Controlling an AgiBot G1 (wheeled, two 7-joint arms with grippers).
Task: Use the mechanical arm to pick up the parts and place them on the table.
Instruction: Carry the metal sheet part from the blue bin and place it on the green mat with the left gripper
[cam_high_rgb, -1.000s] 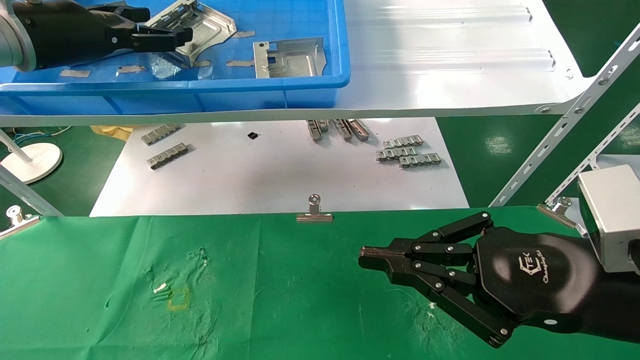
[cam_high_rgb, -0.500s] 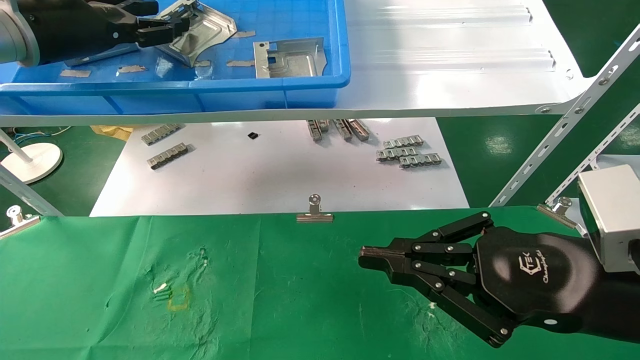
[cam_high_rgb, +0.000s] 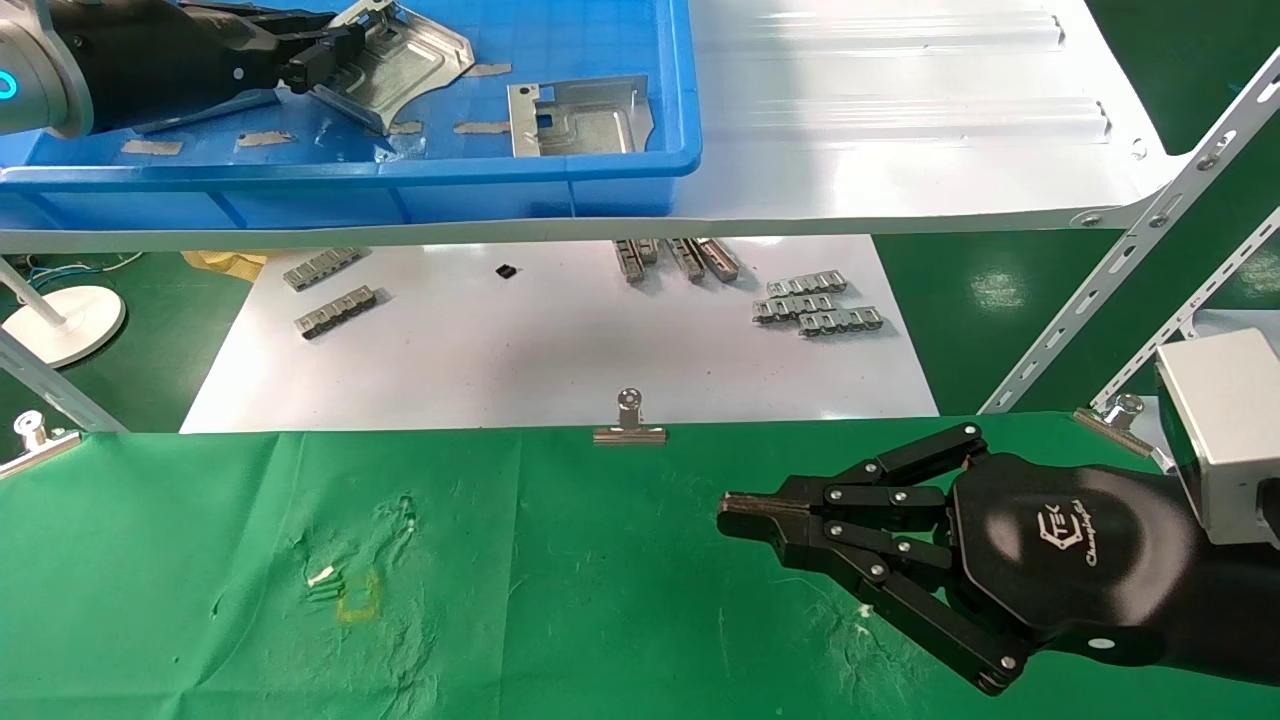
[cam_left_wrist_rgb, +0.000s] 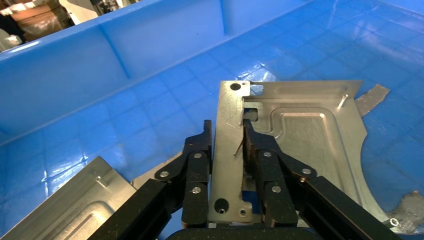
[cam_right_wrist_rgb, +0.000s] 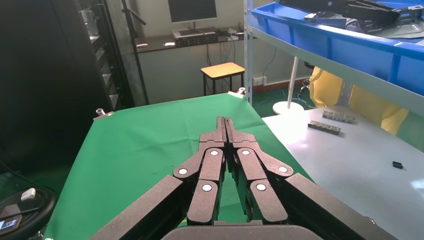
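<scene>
My left gripper (cam_high_rgb: 325, 55) is inside the blue bin (cam_high_rgb: 400, 170) on the shelf at the far left. It is closing on the upright folded side wall of a silver bracket (cam_high_rgb: 410, 60). In the left wrist view the fingers (cam_left_wrist_rgb: 200, 145) are on both sides of that wall, and the bracket's flat body (cam_left_wrist_rgb: 310, 135) lies on the bin floor. A second bracket (cam_high_rgb: 580, 115) lies to its right in the bin. A third bracket (cam_left_wrist_rgb: 65, 210) lies beside my left gripper (cam_left_wrist_rgb: 226, 131). My right gripper (cam_high_rgb: 722, 520) is shut and empty, high over the green table (cam_high_rgb: 560, 600).
The glossy white shelf board (cam_high_rgb: 900, 130) carries the bin. Below it a white sheet (cam_high_rgb: 560, 350) holds grey link strips (cam_high_rgb: 815, 305). A silver binder clip (cam_high_rgb: 628, 425) clamps the cloth's far edge. Slotted metal struts (cam_high_rgb: 1120, 270) slant at the right.
My left gripper has moved a little farther into the bin and its fingers are closing on the bracket's side wall. The right arm has not moved.
</scene>
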